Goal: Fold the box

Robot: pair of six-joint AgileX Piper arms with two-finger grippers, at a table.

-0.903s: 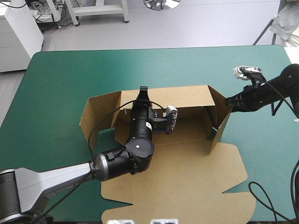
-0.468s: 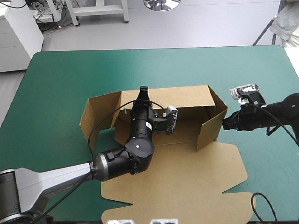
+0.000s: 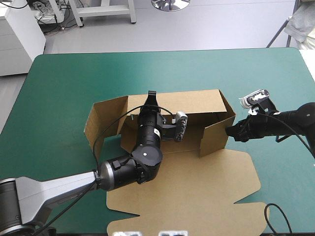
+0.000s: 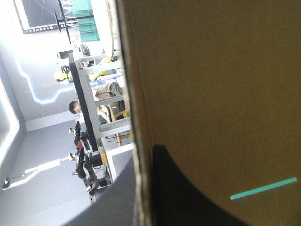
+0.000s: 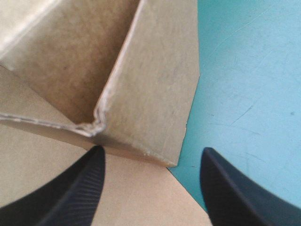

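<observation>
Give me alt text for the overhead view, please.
A brown box lies half folded on the teal-green table: the left claw grips its raised back wall, and the right claw meets the right side wall.

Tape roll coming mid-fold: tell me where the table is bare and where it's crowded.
Bare: the teal-green cover beyond the box, up to the far edge, and left of its left flap. Crowded: the middle, with the left gripper on the back wall and the right gripper at the right wall.
</observation>
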